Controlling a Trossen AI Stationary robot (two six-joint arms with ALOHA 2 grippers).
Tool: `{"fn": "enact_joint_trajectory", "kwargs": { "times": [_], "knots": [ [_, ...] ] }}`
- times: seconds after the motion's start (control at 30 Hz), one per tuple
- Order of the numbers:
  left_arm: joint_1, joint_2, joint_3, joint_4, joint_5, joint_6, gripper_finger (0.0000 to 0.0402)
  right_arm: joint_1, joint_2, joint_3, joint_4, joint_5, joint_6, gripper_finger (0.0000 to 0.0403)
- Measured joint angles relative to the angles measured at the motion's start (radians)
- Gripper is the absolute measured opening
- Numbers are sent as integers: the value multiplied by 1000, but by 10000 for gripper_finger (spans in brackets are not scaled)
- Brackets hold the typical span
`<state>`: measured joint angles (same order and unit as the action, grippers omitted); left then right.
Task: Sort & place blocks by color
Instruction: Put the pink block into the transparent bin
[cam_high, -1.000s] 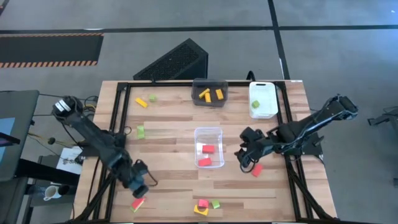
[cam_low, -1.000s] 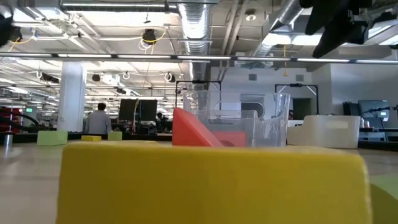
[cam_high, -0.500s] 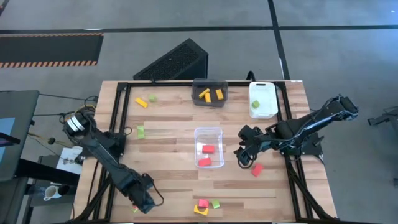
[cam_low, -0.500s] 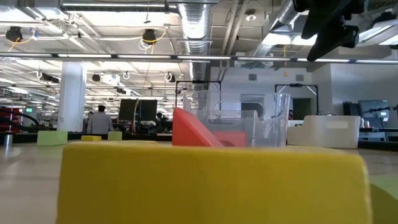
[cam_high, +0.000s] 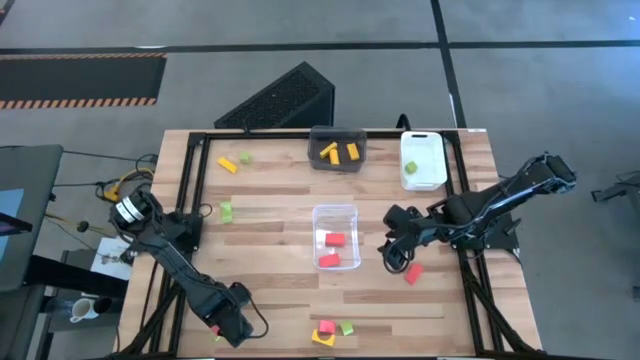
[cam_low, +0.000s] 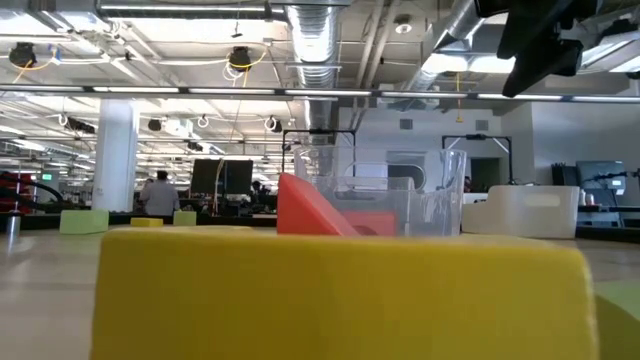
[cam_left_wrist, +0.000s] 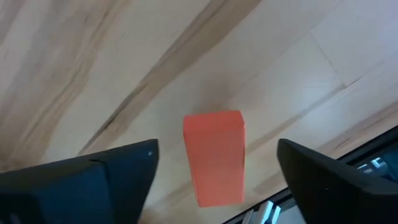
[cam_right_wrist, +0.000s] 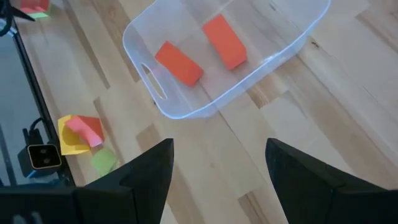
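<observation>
Left hand (cam_high: 228, 326) has dropped down over the red block (cam_left_wrist: 214, 155) at the near-left table (cam_high: 270, 200) corner.
Its fingers are spread with the block sitting between them, not gripped yet, and they look like they've started closing in, so a pick is probably next; that block belongs in the clear bin (cam_high: 335, 237) with the two reds. Right hand (cam_high: 396, 251) hangs open beside that bin, holding nothing, another red block (cam_high: 413, 272) just by it.
</observation>
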<state>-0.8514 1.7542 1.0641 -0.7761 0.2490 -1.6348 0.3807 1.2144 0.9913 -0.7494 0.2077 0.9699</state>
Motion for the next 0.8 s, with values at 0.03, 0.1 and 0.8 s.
{"fn": "enact_joint_trajectory", "kwargs": {
  "times": [0.03,0.1,0.8],
  "knots": [
    [0,0,0,0,1,0,285,1,0,0,-1,0,0,276],
    [0,0,0,2,4,0,253,7,0,0,0,0,-1,276],
    [18,-31,25,-110,-42,49,91,91,0,0,2,34,66,276]
  ]
}}
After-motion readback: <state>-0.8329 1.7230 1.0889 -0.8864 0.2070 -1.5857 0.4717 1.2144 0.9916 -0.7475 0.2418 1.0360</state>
